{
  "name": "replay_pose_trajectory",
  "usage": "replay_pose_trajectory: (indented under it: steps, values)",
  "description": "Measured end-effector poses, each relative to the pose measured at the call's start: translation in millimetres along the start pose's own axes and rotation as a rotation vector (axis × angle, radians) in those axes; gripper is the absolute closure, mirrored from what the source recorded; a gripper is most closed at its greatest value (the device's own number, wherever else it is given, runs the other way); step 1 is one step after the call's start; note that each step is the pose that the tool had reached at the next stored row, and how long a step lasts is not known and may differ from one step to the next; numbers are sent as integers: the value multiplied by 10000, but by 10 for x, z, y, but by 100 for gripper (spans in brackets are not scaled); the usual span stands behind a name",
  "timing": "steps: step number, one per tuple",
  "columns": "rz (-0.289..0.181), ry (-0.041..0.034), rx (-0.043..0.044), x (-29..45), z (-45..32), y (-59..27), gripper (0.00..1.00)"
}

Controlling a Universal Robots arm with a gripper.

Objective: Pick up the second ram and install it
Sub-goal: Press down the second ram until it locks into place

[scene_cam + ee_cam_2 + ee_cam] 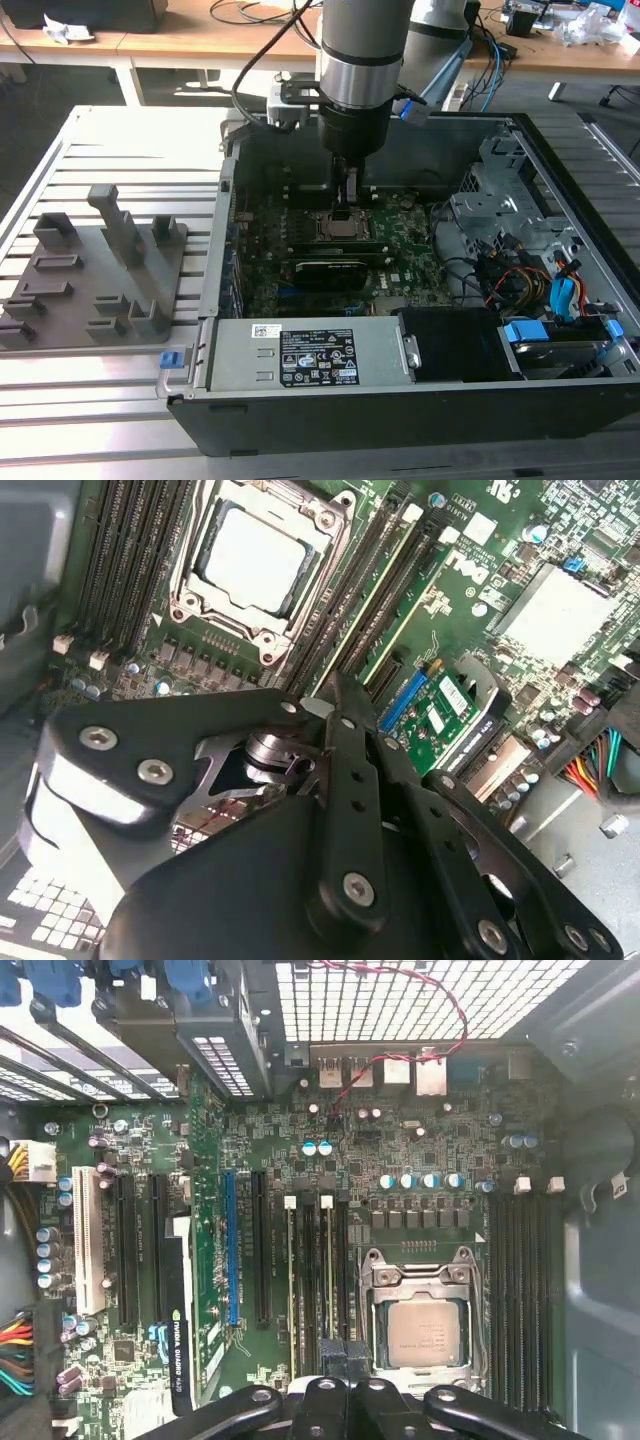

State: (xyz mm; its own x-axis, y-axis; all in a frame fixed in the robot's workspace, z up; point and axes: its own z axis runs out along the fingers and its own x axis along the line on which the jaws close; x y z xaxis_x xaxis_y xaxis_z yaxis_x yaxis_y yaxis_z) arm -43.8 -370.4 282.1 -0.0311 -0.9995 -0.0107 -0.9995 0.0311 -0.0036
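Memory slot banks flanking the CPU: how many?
2. One black slot bank lies between the silver CPU socket and the blue expansion slot; the other lies across the socket. More may be hidden.

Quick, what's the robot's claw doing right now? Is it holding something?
Gripper: down inside the computer case, beside the CPU socket; it holds nothing.

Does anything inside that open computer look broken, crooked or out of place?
Nothing stands out. The CPU sits square in its socket with no cooler on it, the memory slots beside it run straight and parallel, and the gripper hangs just above them inside the computer case.
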Motion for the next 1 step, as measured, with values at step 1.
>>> replay_pose_trajectory:
  steps: [1]
  values:
    - [-1, 0, 0, 0, 0, 0, 89]
